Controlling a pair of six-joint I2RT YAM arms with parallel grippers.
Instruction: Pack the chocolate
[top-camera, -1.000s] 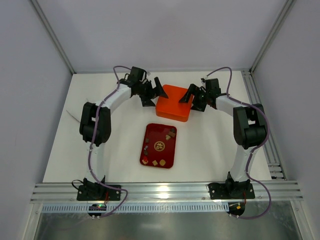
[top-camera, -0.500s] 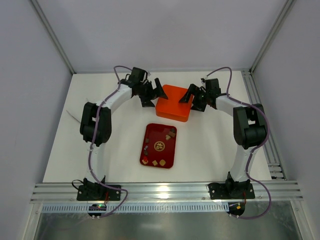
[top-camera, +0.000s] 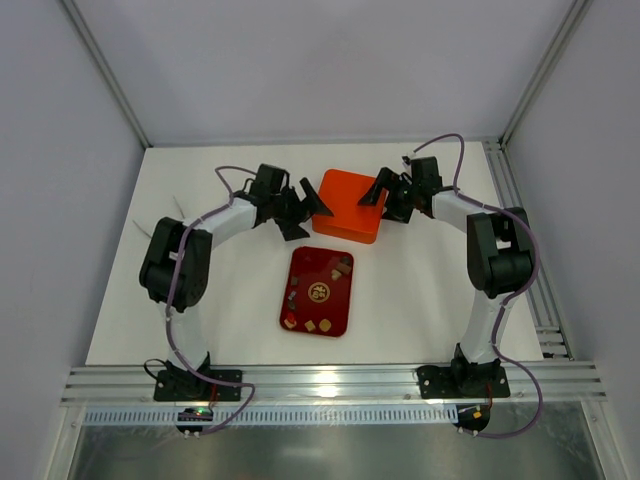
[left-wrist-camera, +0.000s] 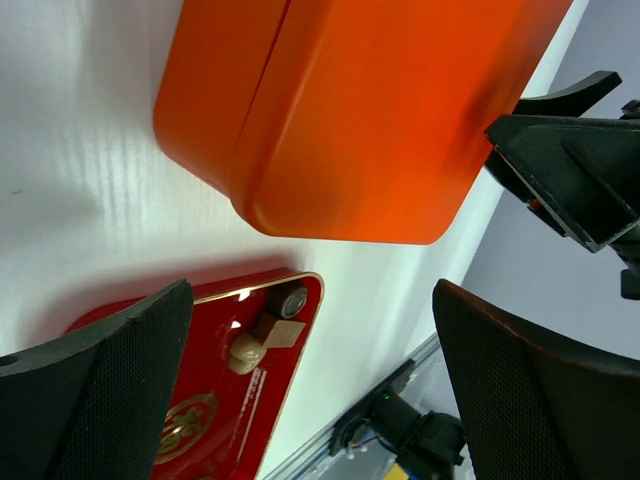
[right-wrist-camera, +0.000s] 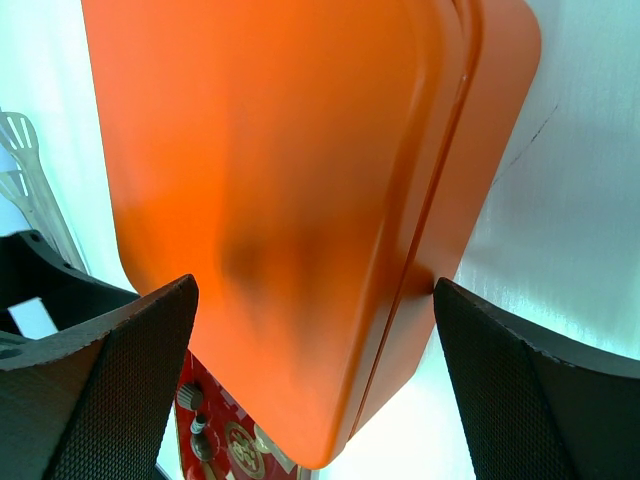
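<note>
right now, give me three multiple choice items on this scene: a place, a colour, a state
1. Relative to the box, the tray sits: A) on top B) toward the arm bases C) beyond it
2. The box is: A) blue B) green C) orange
3. The grippers are: A) both open B) both shut C) one shut
B: the tray with chocolate lies between box and bases. C: every view shows orange. A: left gripper and right gripper gape either side of the box.
</note>
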